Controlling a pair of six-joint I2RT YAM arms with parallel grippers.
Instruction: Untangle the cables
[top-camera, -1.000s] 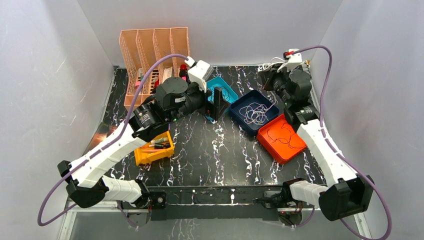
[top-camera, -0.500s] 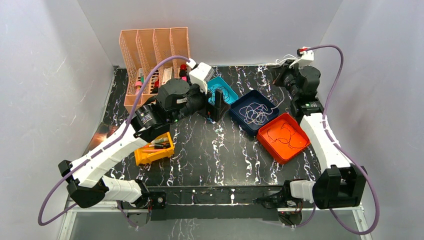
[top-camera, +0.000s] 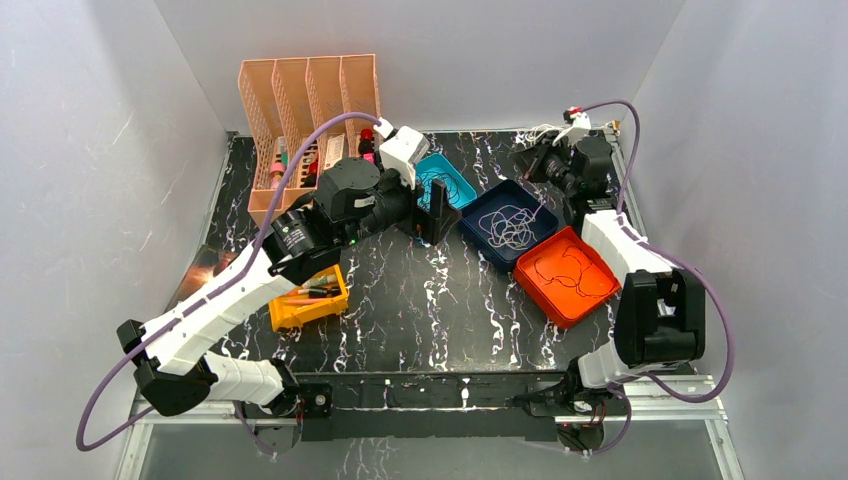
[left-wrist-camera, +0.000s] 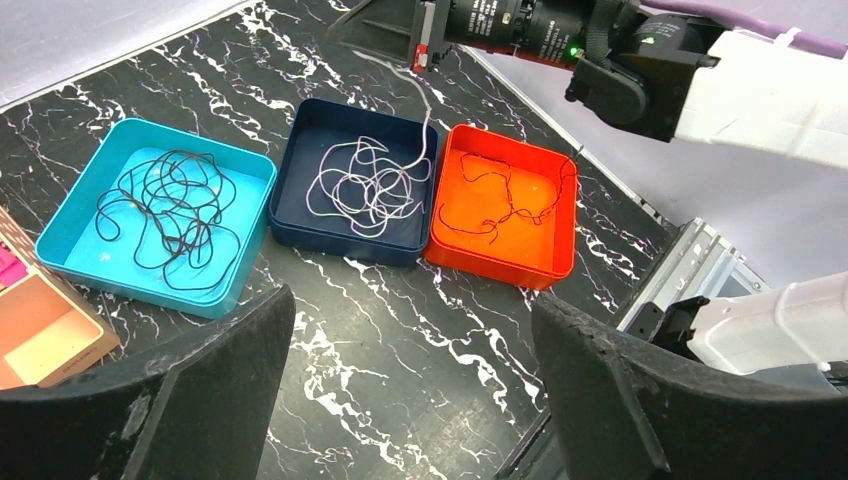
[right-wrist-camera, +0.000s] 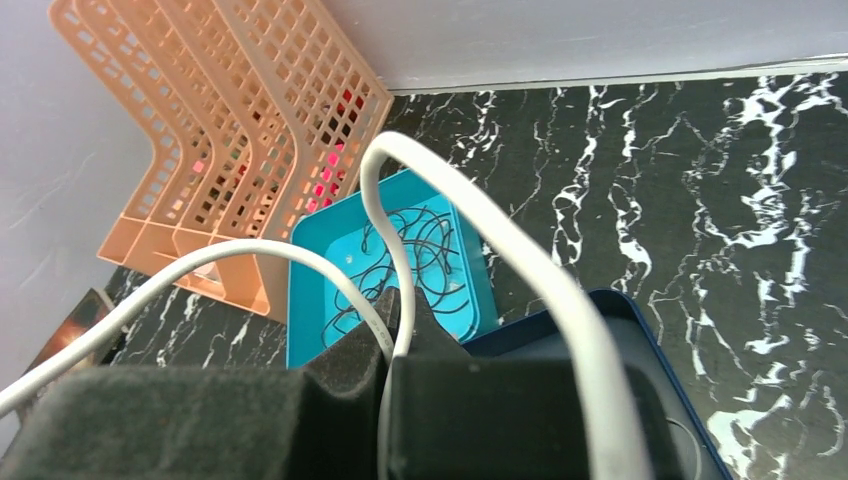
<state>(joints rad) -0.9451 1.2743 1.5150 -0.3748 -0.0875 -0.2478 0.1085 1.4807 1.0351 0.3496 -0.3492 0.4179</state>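
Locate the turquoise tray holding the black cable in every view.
Top external: turquoise tray at upper centre, partly covered.
Left wrist: far left, with the black cable looped inside.
Right wrist: centre, with a white cable crossing in front of it.
Shared landmark: the navy tray sits right beside it in all three views.

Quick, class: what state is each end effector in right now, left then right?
The left end effector is open, holding nothing.
The right end effector is closed on a white cable.
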